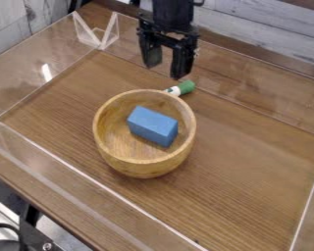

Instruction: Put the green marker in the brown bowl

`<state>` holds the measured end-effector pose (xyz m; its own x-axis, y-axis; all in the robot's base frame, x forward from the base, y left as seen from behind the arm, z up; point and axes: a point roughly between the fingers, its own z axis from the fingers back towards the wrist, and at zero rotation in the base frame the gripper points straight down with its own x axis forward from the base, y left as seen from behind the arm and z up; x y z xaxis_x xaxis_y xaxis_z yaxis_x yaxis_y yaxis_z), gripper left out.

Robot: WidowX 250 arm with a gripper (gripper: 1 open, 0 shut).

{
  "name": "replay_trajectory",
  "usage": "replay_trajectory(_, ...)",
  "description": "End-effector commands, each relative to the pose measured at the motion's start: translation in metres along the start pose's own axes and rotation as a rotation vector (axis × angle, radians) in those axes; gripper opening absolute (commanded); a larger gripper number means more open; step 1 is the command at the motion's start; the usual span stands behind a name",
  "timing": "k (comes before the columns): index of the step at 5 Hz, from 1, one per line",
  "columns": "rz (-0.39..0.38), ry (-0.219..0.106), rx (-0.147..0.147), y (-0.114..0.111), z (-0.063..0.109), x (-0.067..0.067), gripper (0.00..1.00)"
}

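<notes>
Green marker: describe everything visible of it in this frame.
Only one end of the green marker shows: a green cap and a bit of white barrel, poking out from behind the far rim of the brown bowl. It lies flat on the wooden tray floor, beside or against the bowl's outer wall; contact cannot be told. The open pincer hangs just above it, not touching.

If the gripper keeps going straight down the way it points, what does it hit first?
Probably the green marker, lying just behind the brown bowl. The open gripper hangs almost over it, though depth is unclear from this one view; it might reach bare wooden table beside it.
</notes>
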<state>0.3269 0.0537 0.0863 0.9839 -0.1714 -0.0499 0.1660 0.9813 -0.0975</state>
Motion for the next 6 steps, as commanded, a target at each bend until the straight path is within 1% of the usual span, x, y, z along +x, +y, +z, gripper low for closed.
replay_trajectory(1, 0.007, -0.046, 0.011, 0.004, 0.008, 0.003, 1.0)
replay_trajectory(3, 0.01, -0.045, 0.004, 0.006, -0.002, 0.002, 1.0)
replay_trajectory(5, 0.018, -0.038, 0.0, 0.01, -0.006, -0.002, 1.0)
replay_trajectory(6, -0.013, -0.053, 0.004, 0.011, -0.01, 0.007, 1.0)
